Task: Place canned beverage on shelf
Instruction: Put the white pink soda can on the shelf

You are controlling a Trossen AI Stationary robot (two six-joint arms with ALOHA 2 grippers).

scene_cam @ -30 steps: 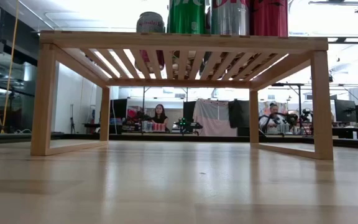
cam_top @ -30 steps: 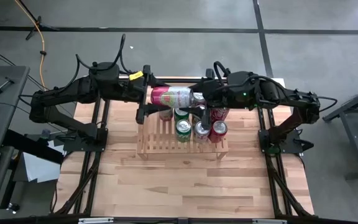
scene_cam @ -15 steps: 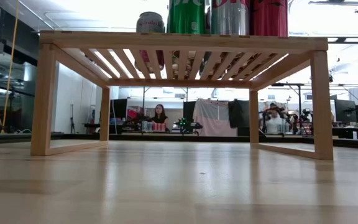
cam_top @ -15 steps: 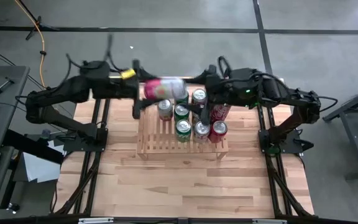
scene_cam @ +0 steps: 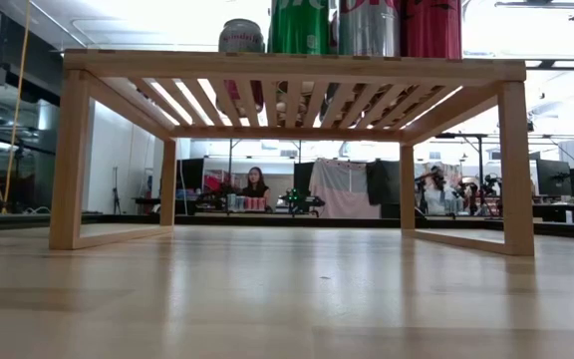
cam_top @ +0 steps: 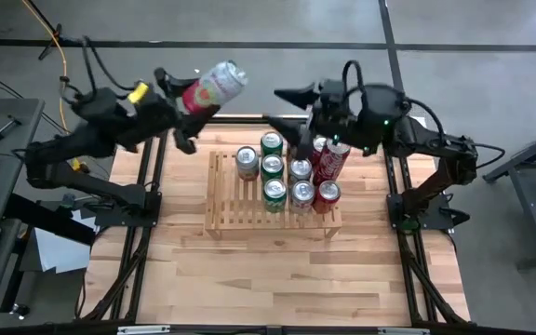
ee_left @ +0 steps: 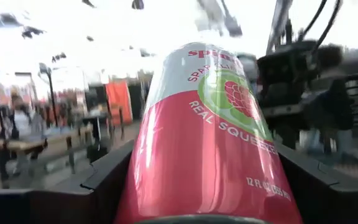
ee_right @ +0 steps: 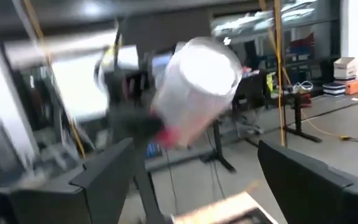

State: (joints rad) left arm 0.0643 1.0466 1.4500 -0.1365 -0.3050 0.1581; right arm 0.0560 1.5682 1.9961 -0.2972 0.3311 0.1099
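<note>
You have the pink and white can [cam_top: 210, 87] clamped between the fingers of the left gripper [cam_top: 186, 100], and it is lifted high, above the far edge of the table [cam_top: 249, 270], a little left of its middle, well apart from the shelf [cam_top: 226, 216]. In the left wrist view the can [ee_left: 207, 137] fills the gap between the two dark fingers [ee_left: 104, 180], so the grip looks firm. The right gripper [cam_top: 291, 107] hangs over the far edge of the shelf with its fingers spread and nothing between them; in the right wrist view it looks across at the can [ee_right: 197, 87] in the other arm. The task is, I judge, well advanced but not done: several cans already stand on the slats, among them the silver can [cam_top: 247, 161], the green cans [cam_top: 273, 167] and the red cans [cam_top: 327, 177], but your can is not placed yet. The free slats are on the left part of the shelf and along the near edge, so I think you must bring the can down there. Be careful of the standing cans, which are close together, and of the right arm, which is near to the path.
</note>
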